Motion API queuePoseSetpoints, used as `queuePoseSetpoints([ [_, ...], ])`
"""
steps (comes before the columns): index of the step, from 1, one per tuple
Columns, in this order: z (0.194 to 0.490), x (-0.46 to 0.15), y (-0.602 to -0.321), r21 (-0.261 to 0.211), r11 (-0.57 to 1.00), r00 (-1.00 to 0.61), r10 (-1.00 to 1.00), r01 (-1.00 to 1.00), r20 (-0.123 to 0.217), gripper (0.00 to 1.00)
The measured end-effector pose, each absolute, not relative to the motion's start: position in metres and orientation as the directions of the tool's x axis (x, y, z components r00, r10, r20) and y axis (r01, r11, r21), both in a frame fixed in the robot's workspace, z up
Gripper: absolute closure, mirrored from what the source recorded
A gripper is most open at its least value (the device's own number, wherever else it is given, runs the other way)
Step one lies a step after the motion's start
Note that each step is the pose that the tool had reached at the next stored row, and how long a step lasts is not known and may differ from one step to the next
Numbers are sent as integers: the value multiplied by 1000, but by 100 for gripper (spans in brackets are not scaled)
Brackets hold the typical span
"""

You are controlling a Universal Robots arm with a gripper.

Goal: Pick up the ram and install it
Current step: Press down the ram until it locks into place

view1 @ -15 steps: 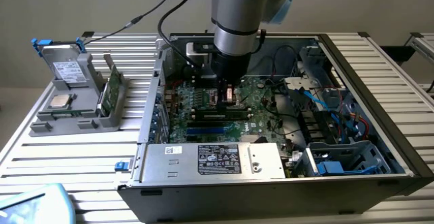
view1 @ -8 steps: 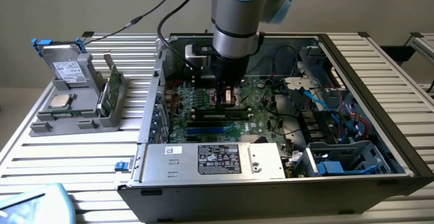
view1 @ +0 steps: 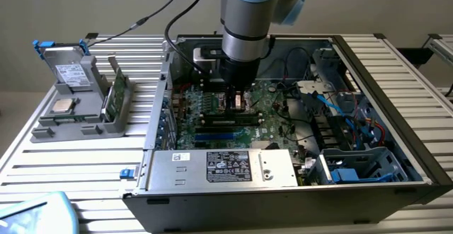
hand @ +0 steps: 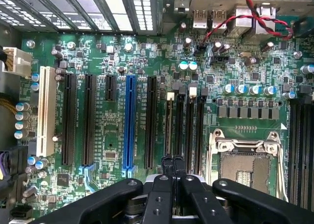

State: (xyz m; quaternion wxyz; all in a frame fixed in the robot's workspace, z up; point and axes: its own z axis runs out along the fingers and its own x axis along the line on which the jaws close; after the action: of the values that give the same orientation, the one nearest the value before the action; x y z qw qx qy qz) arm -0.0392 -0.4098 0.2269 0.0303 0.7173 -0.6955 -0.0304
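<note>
Gripper (view1: pixel 238 100) hangs over the motherboard (view1: pixel 283 112) inside the case (view1: pixel 396 101), fingers pressed together, holding nothing I can see. A ram (view1: pixel 230 121) lies along a slot just below it, apparently seated; another stick (view1: pixel 113 93) waits in the holder (view1: pixel 78 114) at left.

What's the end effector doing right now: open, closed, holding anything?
End effector: closed, low over the motherboard inside the computer case. It grips no ram stick.
</note>
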Motion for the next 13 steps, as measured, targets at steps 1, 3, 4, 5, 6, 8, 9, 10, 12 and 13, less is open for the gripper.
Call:
queuePoseSetpoints([
  [1, 231, -39, -410, 86, -31, 31, -1000, -996, -1, 89],
  [3, 241, -39, -411, 88, -31, 31, -1000, -996, 1, 89],
  [4, 245, -38, -411, 89, -31, 31, -1000, -996, 1, 89],
  [5, 248, -37, -412, 90, -31, 31, -1000, -995, 1, 89],
  [6, 249, -36, -413, 90, -31, 31, -1000, -995, 0, 89],
  [8, 250, -32, -415, 90, -32, 32, -999, -995, -2, 89],
  [9, 250, -31, -415, 90, -32, 32, -999, -995, -3, 89],
  [10, 250, -30, -416, 90, -32, 32, -999, -995, -5, 89],
  [12, 250, -29, -416, 90, -33, 32, -999, -995, -6, 89],
  [13, 250, -29, -416, 90, -33, 32, -999, -995, -6, 89],
])
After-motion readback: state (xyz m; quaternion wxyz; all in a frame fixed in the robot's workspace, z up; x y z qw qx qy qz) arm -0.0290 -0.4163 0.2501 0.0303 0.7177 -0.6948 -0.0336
